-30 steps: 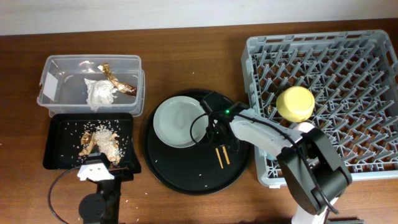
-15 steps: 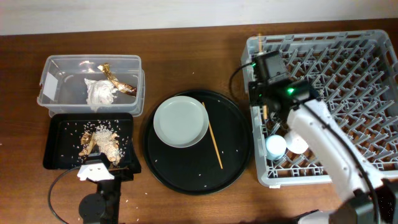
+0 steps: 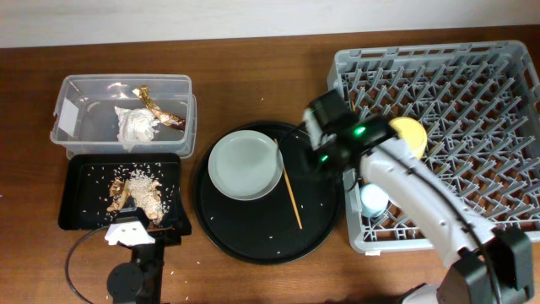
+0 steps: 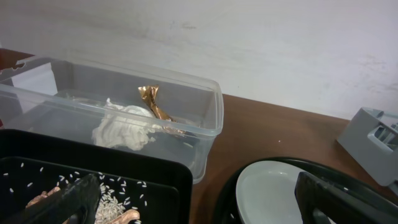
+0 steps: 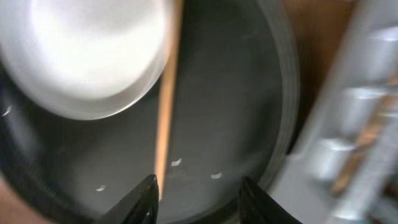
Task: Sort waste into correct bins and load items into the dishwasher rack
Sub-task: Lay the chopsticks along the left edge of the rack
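Observation:
One wooden chopstick (image 3: 288, 187) lies on the big round black tray beside the grey-white plate (image 3: 245, 165). My right gripper (image 3: 315, 157) hovers open and empty over the tray's right side. In the right wrist view its fingers (image 5: 200, 198) straddle bare tray just right of the chopstick (image 5: 165, 118), with the plate (image 5: 87, 56) at upper left. The grey rack (image 3: 472, 93) holds the yellow bowl (image 3: 411, 133) and the blue cup (image 3: 373, 199); the pink cup is hidden. My left gripper (image 3: 126, 230) is open and empty (image 4: 199, 211) at the flat black tray's front edge.
The clear tub (image 3: 78, 89) holds the white napkin (image 3: 135, 125) and the gold wrapper (image 3: 162, 111). The flat black tray (image 3: 80, 173) holds rice scraps (image 3: 139, 190). The round black tray (image 3: 253, 236) carries a few loose grains. The rack's edge (image 5: 360, 124) is close on my right.
A second ago my right gripper was at the chopsticks on the round tray, then it went to the rack's left edge. It has now swung back over the tray; one chopstick remains there.

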